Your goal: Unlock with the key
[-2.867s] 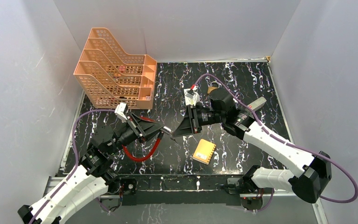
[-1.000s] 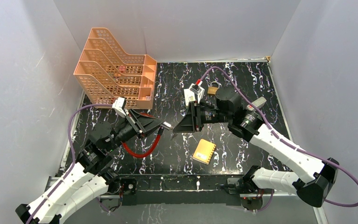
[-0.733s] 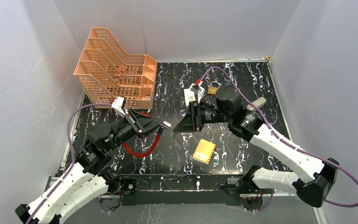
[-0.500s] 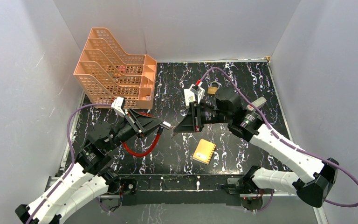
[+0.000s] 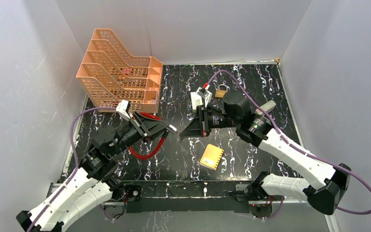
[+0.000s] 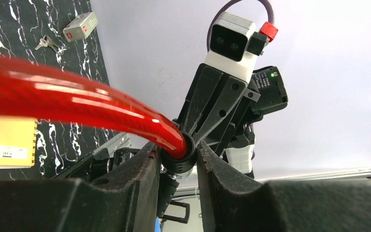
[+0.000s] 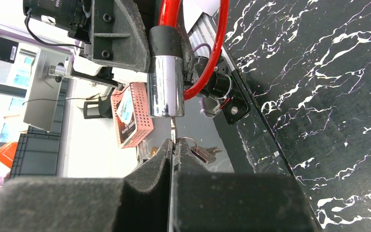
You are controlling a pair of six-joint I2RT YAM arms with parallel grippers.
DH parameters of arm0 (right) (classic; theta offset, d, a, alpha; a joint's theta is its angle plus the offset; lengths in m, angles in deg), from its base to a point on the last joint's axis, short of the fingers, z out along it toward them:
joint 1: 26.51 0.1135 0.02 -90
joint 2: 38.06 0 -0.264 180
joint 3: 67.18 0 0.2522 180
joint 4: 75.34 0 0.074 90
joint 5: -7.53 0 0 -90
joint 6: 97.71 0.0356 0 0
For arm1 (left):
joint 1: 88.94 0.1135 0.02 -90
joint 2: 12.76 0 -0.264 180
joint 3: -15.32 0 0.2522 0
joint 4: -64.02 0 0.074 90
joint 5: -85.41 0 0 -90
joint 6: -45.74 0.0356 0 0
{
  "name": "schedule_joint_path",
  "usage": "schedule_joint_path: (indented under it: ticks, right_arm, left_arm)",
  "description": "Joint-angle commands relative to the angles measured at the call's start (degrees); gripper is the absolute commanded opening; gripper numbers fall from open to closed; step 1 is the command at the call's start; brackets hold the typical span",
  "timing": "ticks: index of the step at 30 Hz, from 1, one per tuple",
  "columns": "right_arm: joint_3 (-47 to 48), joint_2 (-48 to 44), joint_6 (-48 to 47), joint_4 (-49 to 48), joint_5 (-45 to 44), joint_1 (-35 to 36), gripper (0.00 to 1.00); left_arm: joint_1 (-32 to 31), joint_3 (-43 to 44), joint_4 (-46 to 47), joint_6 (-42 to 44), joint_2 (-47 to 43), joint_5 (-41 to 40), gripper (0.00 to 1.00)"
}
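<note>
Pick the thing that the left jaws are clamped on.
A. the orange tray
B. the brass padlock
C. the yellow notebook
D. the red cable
D: in the left wrist view the left jaws press from both sides on the black collar at the end of the red cable, and the top view shows that cable hanging from the same arm.

R gripper (image 7: pixel 173 146) shuts its jaws, now clamped on the key (image 7: pixel 173 133). L gripper (image 5: pixel 166 129) moves up toward 1 o'clock w/ the red cable (image 5: pixel 147 153), so the loop rides higher. R arm (image 5: pixel 290 152) rises a little, and the padlock (image 5: pixel 220 93) shows more fully.
</note>
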Motion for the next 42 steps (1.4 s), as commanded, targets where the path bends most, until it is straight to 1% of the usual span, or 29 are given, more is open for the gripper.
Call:
schedule_joint_path:
  ticks: [1, 4, 7, 12, 13, 16, 19, 23, 26, 32, 35, 39, 42]
  right_arm:
    - [-0.56, 1.07, 1.92, -6.26, -0.73, 0.66, 0.00]
    - [-0.63, 1.93, 3.14, -8.17, -0.91, 1.28, 0.00]
    - [-0.21, 2.55, 2.84, -8.17, -1.45, 1.73, 0.00]
    - [0.12, 1.17, 0.61, -6.01, -2.66, 1.74, 0.00]
    - [0.02, 0.85, 0.41, -6.08, -2.37, 1.76, 0.03]
    - [-0.07, 0.25, -0.13, -6.11, -1.45, 1.74, 0.24]
    - [-0.29, -0.35, -0.03, -6.58, -1.72, 1.73, 0.38]
    - [-0.17, -0.57, 0.46, -7.92, -2.54, 1.71, 0.47]
    - [0.49, 0.34, 0.88, -8.00, -2.63, 1.76, 0.48]
    - [0.45, 0.72, 1.02, -8.20, -3.25, 1.69, 0.45]
    - [0.41, 0.06, 0.60, -7.86, -3.26, 1.76, 0.46]
    - [1.39, -1.22, -1.57, -3.99, -4.41, 1.73, 0.47]
    - [1.83, -1.36, -2.54, -3.01, -3.43, 1.68, 0.44]
  left_arm:
    - [-0.21, -0.04, 7.99, -2.01, 1.14, 4.23, 0.00]
    - [-0.25, -0.65, 9.24, -2.50, 2.21, 5.35, 0.00]
    - [-0.25, -0.61, 9.39, -2.07, 1.82, 4.73, 0.00]
    - [-0.23, 0.54, 5.60, 0.28, -0.85, 1.48, 0.00]
    - [-0.20, 0.69, 4.95, 0.58, -1.30, 1.04, 0.00]
    - [-0.24, 0.58, 4.08, 0.91, -2.18, 0.00, 0.00]
    - [-0.25, 0.65, 3.49, 1.06, -2.53, -0.93, 0.00]
    - [-0.24, 1.45, 2.40, 1.69, -2.84, -2.08, 0.00]
    - [-0.25, 2.09, 1.98, 2.12, -2.78, -2.53, 0.00]
    - [-0.25, 2.70, 1.89, 2.30, -2.36, -1.99, 0.00]
    - [-0.25, 2.57, 1.31, 2.41, -2.99, -2.37, 0.00]
    - [-0.17, 2.06, 1.51, 2.20, -3.54, -2.31, 0.00]
    - [-0.25, 1.90, 2.08, 2.03, -3.25, -1.60, 0.00]
